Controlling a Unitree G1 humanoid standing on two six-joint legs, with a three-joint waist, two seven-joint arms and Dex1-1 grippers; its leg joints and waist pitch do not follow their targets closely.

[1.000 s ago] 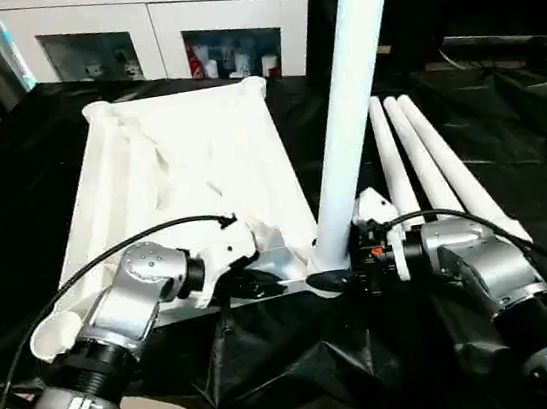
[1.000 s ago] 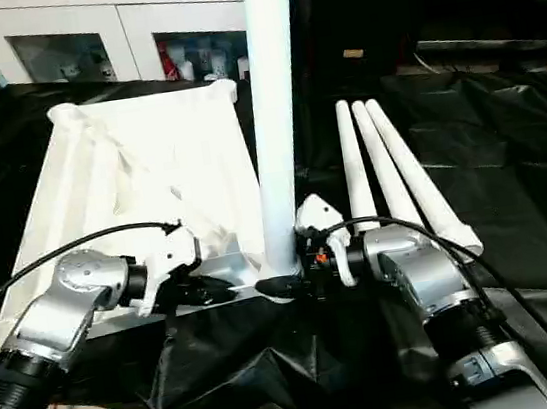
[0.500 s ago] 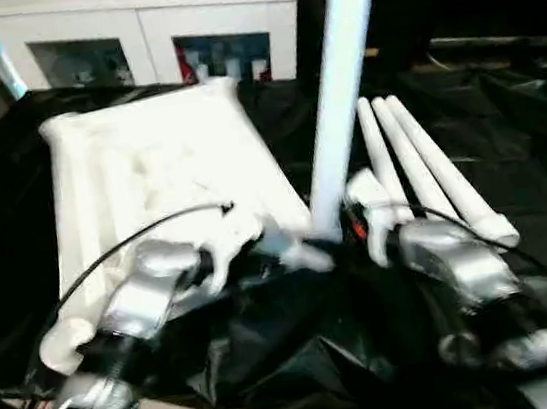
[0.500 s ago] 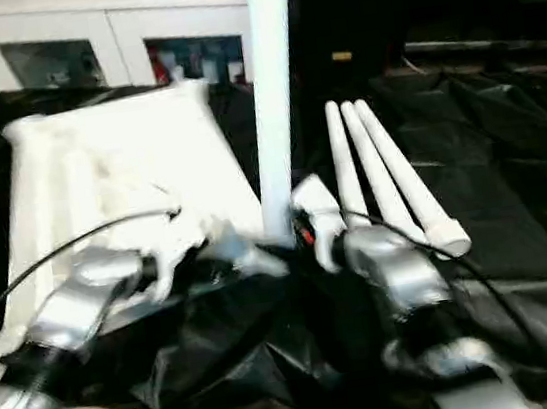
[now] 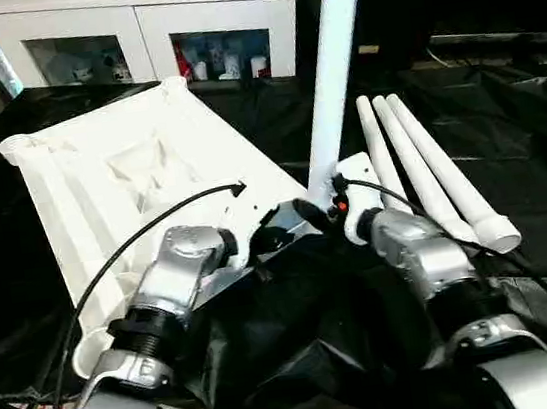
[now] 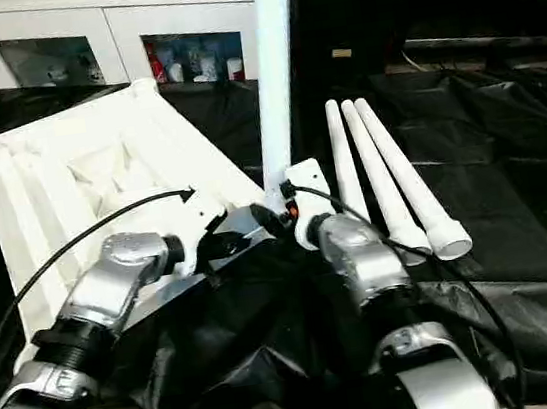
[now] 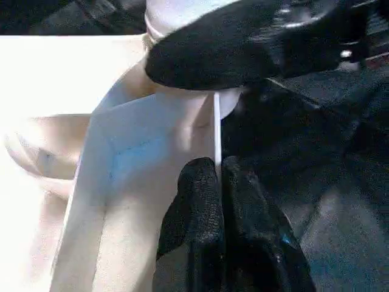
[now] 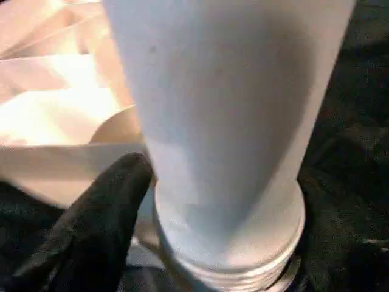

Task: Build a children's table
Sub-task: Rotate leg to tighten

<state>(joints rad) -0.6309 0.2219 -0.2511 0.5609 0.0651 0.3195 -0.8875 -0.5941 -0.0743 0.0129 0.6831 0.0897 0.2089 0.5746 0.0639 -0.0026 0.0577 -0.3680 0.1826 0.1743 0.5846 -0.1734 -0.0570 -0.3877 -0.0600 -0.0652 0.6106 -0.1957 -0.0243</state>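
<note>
My right gripper (image 5: 317, 209) is closed around the base of the upright table leg (image 5: 334, 65), one black finger (image 8: 97, 225) pressed to its side just above the threaded end, which sits at the near right corner of the tabletop (image 5: 100, 187). My left gripper (image 7: 219, 182) has its two fingers pinched together on the thin edge of that same corner, just left of the leg's base, with the right gripper's finger visible across the leg at about 12 o'clock from it. From my head camera the leg rises almost straight toward 12 o'clock and leaves the frame. The tabletop lies upside down, ribbed underside showing, stretching from the grippers toward 10 o'clock on the black sheet (image 5: 527, 141) covering the work surface. Three spare legs (image 5: 420, 165) lie side by side, touching, at about 2 o'clock from the grippers. Beyond the tabletop, at 11 o'clock, stands a white cabinet (image 5: 144, 25) with glass doors.
</note>
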